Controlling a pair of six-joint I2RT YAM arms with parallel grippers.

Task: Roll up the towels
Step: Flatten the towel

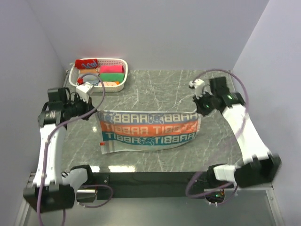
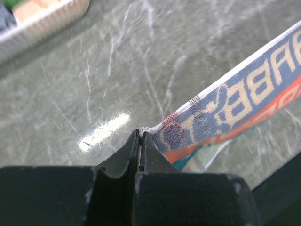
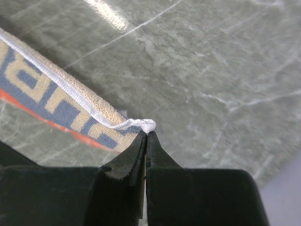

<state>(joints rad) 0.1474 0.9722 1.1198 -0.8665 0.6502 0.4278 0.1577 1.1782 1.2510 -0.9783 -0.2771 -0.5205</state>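
1. The blue, orange and teal striped towel [image 1: 149, 129] is spread over the middle of the table [image 1: 155, 84]. Its long axis runs left-right, straight from one arm to the other.
2. The left gripper [image 2: 141, 134] is pinched fully shut on the towel's far-left corner. Only a sliver of hem shows between the tips.
3. The right gripper [image 3: 146, 134] is also pinched fully shut, on the far-right corner, with a white hem nub at the tips.
4. The far long edge is held up between both grippers and reads taut. The near long edge drapes down toward the front of the table, and I can't tell how much of it rests flat.
5. Key relation: each arm has its own end, so neither is nearer. From both sets of fingers the cloth runs inward and toward the robot. My guess is it needs laying flat before a roll starts from a short end.
6. The white basket [image 1: 120, 84] sits at the far-left corner, well apart from the towel. It holds the red towel [image 1: 87, 63], already rolled, a green piece [image 1: 112, 69], a pink piece [image 1: 112, 76] and something pale orange below them. I can't tell what those last three are.
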